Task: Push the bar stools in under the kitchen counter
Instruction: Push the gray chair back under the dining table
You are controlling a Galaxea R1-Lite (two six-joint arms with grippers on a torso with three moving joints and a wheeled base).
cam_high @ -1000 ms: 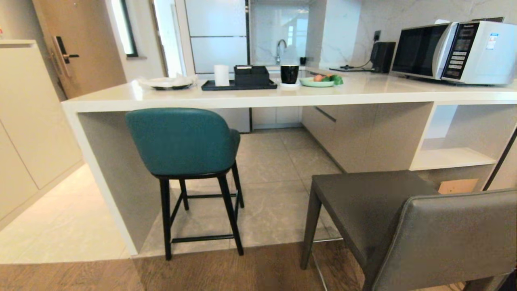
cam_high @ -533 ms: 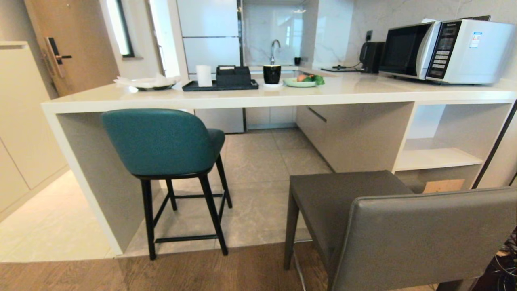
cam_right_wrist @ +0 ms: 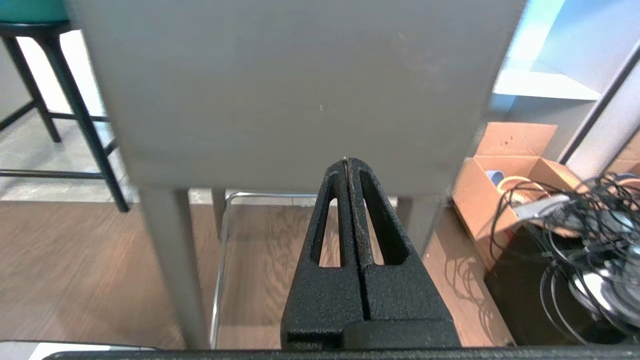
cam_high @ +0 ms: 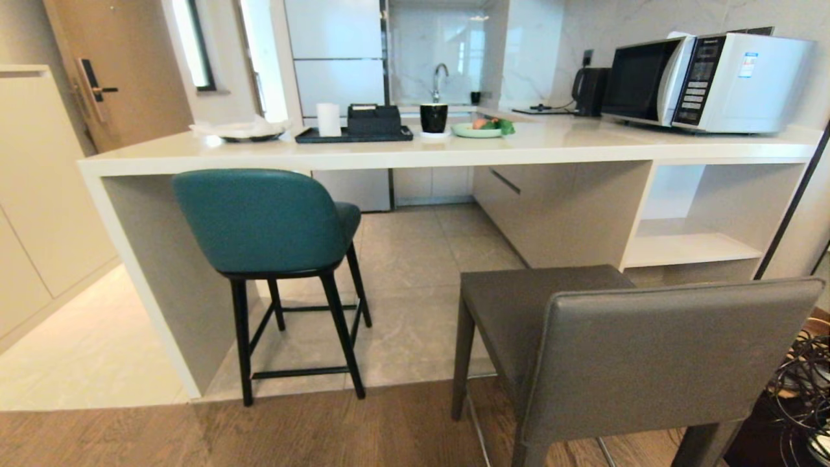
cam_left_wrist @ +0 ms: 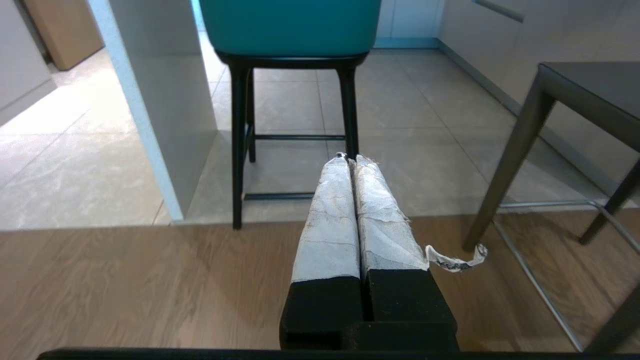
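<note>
At five o'clock from the kitchen counter (cam_high: 415,154), the grey stool (cam_high: 648,363) stood pulled out, rigid and probably weighty, so you could push its padded back with the right gripper (cam_right_wrist: 346,161), pinched closed and empty.

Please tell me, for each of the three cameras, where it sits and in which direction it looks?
Head view: high on the robot, looking forward and down at the kitchen counter, the teal stool and the grey stool; no arm shows.
Left wrist view: behind the shut left hand, low, facing the teal stool's legs.
Right wrist view: behind the shut right hand, facing the grey stool's back; a cardboard box stands beside.
Shared: both stools appear in all three views.
</note>
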